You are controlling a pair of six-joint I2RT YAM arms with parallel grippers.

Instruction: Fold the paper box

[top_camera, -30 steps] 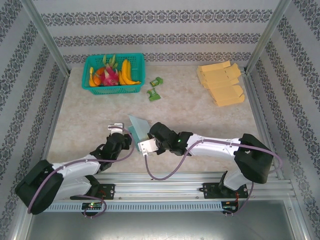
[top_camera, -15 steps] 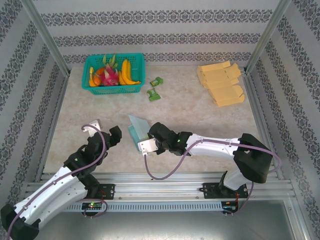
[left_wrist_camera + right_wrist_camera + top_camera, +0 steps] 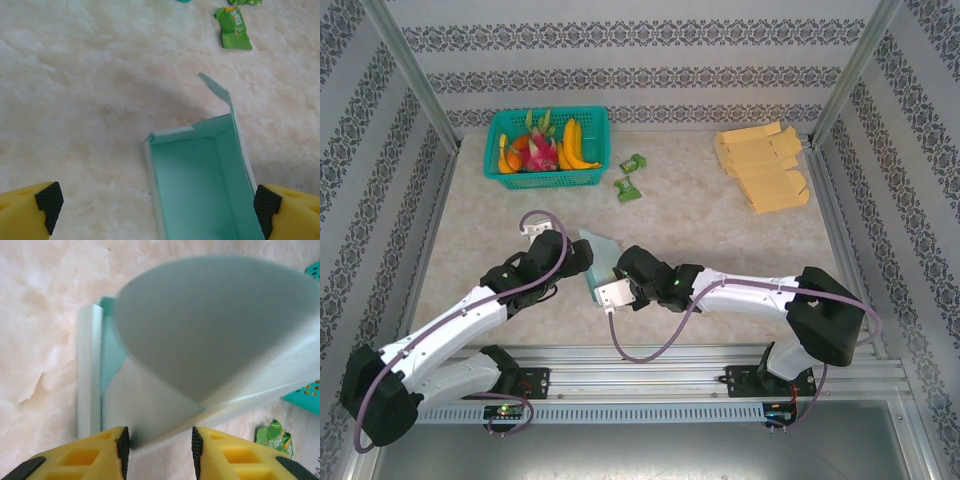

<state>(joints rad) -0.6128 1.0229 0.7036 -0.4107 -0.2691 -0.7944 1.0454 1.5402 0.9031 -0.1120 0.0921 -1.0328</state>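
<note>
Part open at the paper box [image 3: 592, 255], your right fingers [image 3: 220, 455] pinch nothing; your left fingers [image 3: 47, 200] stand wide, box between them, likely for folding.

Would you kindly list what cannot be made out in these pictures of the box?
- Top view: the paper box is mostly covered by the left arm and right arm.
- Left wrist view: its near end is cut off by the bottom edge; print on the green packet is too small to read.
- Right wrist view: a blurred flap hides the box's inside.
</note>
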